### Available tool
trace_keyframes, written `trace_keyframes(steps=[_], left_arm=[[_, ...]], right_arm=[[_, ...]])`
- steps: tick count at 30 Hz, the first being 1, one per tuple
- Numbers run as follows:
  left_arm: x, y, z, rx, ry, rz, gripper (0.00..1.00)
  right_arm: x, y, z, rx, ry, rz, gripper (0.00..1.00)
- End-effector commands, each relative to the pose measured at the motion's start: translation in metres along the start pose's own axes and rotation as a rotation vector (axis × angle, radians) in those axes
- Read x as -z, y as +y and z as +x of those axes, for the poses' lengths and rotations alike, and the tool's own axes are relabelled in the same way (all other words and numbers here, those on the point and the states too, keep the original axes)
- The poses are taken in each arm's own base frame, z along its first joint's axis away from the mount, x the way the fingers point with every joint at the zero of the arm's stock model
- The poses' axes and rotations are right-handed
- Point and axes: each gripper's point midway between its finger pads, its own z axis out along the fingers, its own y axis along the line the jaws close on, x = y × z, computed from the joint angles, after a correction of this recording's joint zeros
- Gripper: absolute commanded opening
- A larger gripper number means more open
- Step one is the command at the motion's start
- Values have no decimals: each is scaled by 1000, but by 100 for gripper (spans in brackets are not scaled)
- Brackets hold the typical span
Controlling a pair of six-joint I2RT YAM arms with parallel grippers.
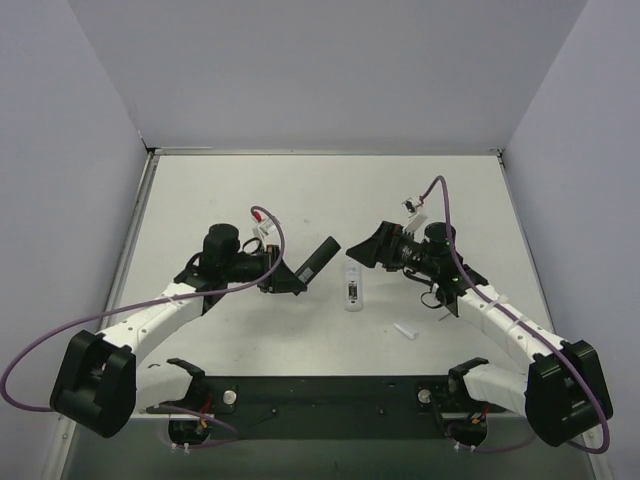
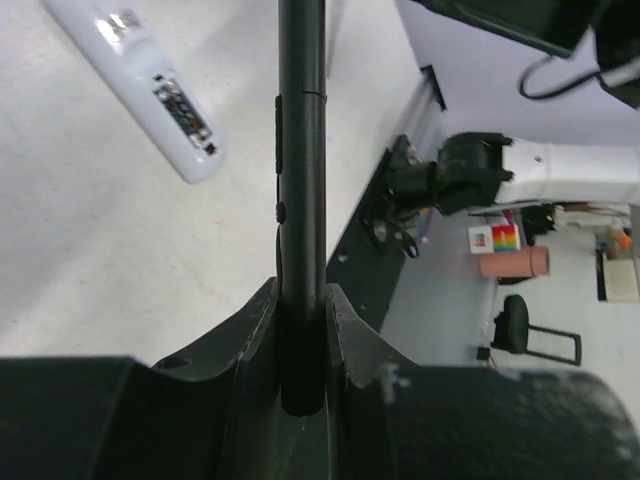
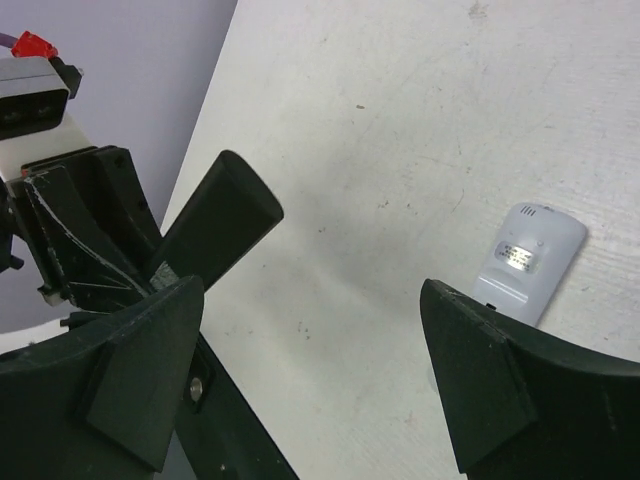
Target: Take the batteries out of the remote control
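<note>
Black remote point(image 2: 301, 200) sat clamped edge-on in L gripper point(image 2: 300, 300), just left of white remote point(image 1: 352, 288). R gripper point(image 3: 308, 290) gaped empty by its far end. Batteries: visible inside open white remote. Risk: narrow-edge grip, so prying could twist or drop it. Table point(image 1: 250, 190) matte white; walls point(image 1: 330, 70) pale grey.

table point(image 1: 250, 190): pale, lightly speckled top | walls point(image 1: 330, 60): plain lilac panels on three sides | stick point(image 1: 405, 331): short, pale, flat on the table toward the near right, touching nothing | strip point(image 1: 330, 392): black, along the near edge | past the table: black chair point(image 2: 520, 325), salmon box point(image 2: 515, 263), bright coloured card point(image 2: 505, 238) just above it
</note>
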Motion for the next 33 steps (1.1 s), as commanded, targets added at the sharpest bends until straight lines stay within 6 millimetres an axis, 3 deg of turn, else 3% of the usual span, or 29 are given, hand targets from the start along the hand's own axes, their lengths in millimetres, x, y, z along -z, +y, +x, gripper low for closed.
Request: trace_keyframes(steps=[1, 5, 7, 18, 33], left_arm=[[20, -48, 3, -38, 27, 228, 0], [26, -52, 6, -22, 33, 264, 0], [26, -52, 9, -14, 48, 278, 0], [20, -44, 16, 36, 65, 307, 0], [21, -43, 21, 43, 72, 330, 0]], right_arm=[[5, 41, -14, 182, 50, -234, 84], [6, 61, -5, 215, 128, -379, 84], [5, 70, -10, 212, 119, -424, 84], [-15, 85, 1, 322, 207, -462, 82], [-32, 63, 46, 438, 405, -351, 76]])
